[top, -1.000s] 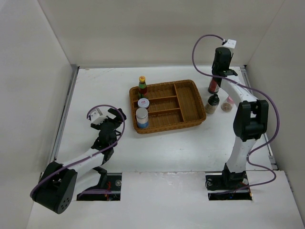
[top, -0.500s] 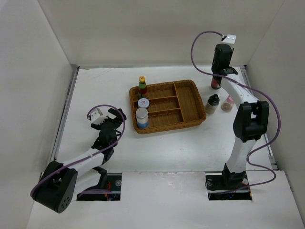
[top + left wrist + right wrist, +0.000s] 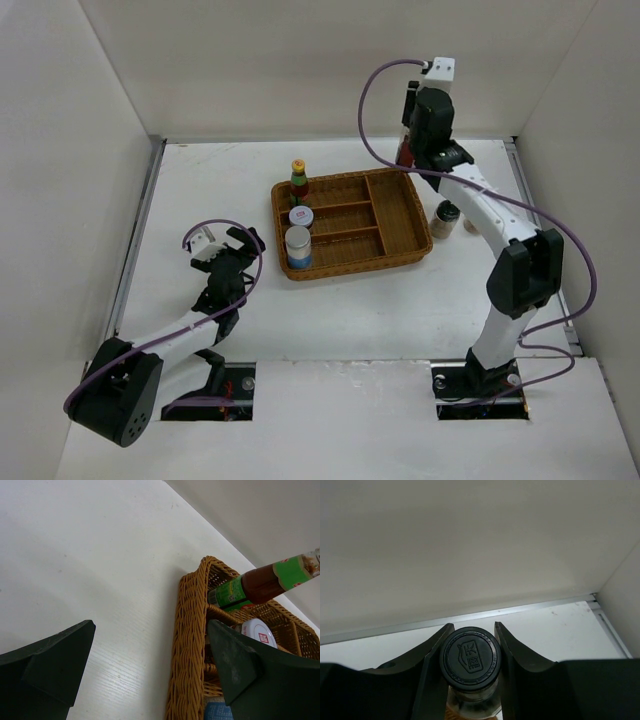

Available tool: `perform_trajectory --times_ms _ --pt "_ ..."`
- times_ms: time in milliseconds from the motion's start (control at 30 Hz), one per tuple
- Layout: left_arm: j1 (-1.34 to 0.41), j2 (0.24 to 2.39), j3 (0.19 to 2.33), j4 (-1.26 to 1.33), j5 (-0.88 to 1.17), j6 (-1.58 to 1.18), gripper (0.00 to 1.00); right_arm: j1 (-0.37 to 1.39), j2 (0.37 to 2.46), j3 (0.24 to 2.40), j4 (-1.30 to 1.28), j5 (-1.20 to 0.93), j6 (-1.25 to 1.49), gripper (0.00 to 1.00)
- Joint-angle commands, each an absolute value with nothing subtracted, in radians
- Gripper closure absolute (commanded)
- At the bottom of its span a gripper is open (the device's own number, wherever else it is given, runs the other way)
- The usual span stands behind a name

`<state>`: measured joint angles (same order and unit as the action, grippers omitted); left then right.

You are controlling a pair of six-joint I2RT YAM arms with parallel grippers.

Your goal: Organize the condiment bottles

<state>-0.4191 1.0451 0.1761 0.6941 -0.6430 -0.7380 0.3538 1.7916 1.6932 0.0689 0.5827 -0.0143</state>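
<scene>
Right wrist view: right claw (image 3: pixel 471 629) pinches a tall clear black-capped bottle (image 3: pixel 470 661) at its cap; left claw (image 3: pixel 150 630) spread over the white bench (image 3: pixel 75 545).

White arm links (image 3: pixel 482 207), black joints (image 3: pixel 522 268), purple cables (image 3: pixel 363 110), dark green fingers (image 3: pixel 50 665)

The tall bottle (image 3: pixel 470 661) shows its black cap and a little of the clear body below; the lower frame edge crops its body. The sauce bottle (image 3: pixel 260 582) cap appears cropped at the right edge.
</scene>
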Motion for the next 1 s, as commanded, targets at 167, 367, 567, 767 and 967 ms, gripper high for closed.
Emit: perform_trajectory --times_ms 167,367,567,767,967 --pt "-0.407 1.032 0.192 0.742 -0.635 -0.746 0.00 0.409 1.755 1.648 0.294 0.578 0.015 0.73" --pt "-0.406 1.032 0.192 0.742 -0.635 -0.746 0.00 0.433 1.798 1.618 0.304 0.566 0.048 0.73" --pt "-0.406 1.031 0.192 0.742 -0.635 -0.746 0.00 0.452 1.813 1.540 0.374 0.566 0.078 0.73" --pt "-0.406 1.029 0.192 0.742 -0.635 -0.746 0.00 0.466 1.839 1.467 0.457 0.568 0.081 0.72" --pt "-0.407 1.031 0.192 0.742 -0.635 -0.746 0.00 0.472 1.822 1.393 0.486 0.575 0.083 0.49"
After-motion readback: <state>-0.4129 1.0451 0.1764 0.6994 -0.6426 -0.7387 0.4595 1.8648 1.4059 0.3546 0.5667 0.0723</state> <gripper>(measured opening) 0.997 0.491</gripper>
